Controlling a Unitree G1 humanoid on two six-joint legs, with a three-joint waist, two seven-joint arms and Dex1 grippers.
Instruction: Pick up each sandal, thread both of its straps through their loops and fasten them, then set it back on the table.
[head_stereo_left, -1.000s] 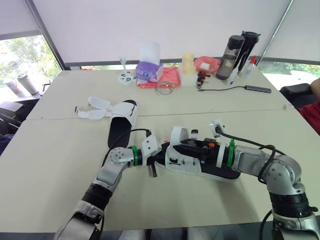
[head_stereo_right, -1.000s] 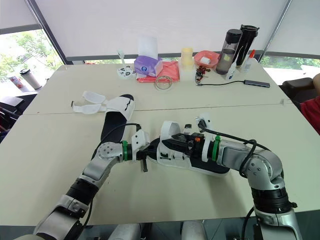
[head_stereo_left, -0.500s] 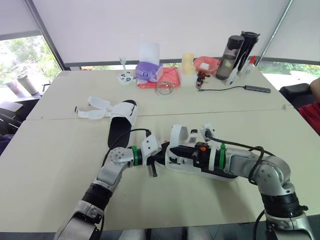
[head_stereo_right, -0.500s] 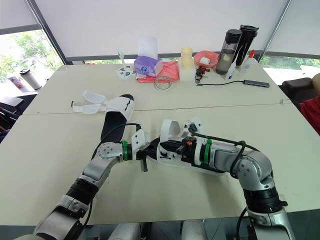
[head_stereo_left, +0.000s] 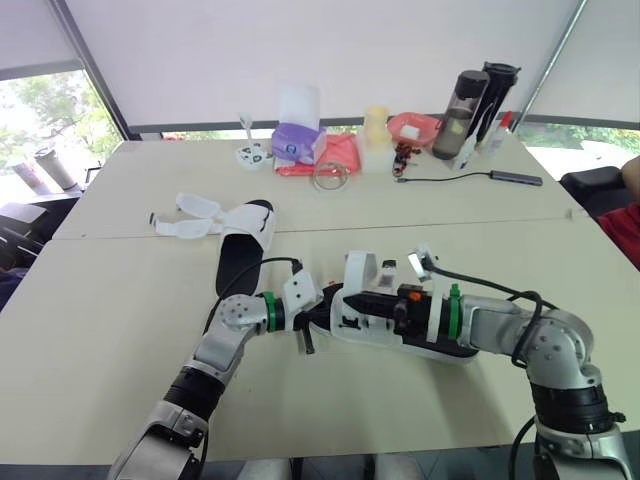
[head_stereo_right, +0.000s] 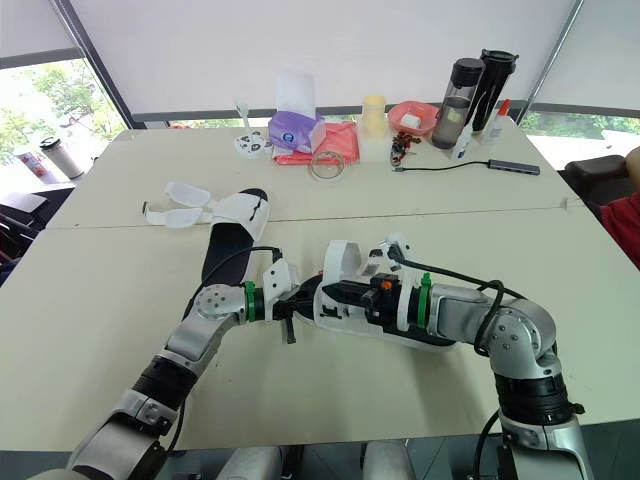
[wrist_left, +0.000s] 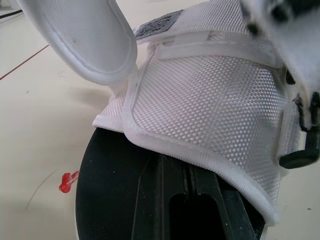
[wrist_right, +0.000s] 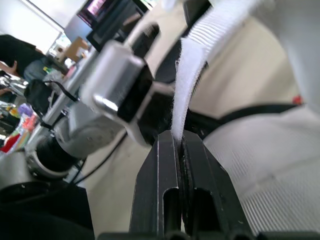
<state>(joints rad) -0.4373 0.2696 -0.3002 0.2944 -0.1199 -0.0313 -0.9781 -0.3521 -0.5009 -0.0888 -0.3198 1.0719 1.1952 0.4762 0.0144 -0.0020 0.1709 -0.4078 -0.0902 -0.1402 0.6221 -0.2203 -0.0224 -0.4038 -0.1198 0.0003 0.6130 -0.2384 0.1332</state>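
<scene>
the left claw (wrist_left: 187, 175) is pushed into the toe of the near sandal (head_stereo_left: 358, 326). its 2 fingers (wrist_left: 170, 200) lie together over the black insole, with the tips hidden under the white mesh upper, so i cannot tell if they pinch anything. a curled flap (wrist_left: 85, 40) of the upper rises just beside this claw. beyond it and to its left, well apart, the 2nd sandal (head_stereo_left: 243, 258) lies flat with both open straps (head_stereo_left: 195, 216) splayed out.

facing the left claw across the near sandal, the right claw (wrist_right: 179, 142) is clamped on a white strap (wrist_right: 192, 75) that stands up from between its fingers (wrist_right: 161, 175). the left claw's metal body sits just past the strap, close in the way.

far beyond both claws, along the back edge, stand a purple tissue box (head_stereo_left: 297, 142), a red cloth (head_stereo_left: 343, 153), a clear ring (head_stereo_left: 330, 176), a pale cup (head_stereo_left: 375, 135), a red bowl (head_stereo_left: 414, 128), 2 dark bottles (head_stereo_left: 463, 100) and a grey hub (head_stereo_left: 516, 178) on a cable. well to the right of the right claw is a person's red sleeve (head_stereo_left: 625, 232).

the cream table (head_stereo_left: 120, 330) has a seam (head_stereo_left: 400, 224) across it and a small red mark (wrist_left: 67, 181) near the left claw. white blinds (head_stereo_left: 300, 50) cover the wall, and there is greenery in the window (head_stereo_left: 40, 110).
</scene>
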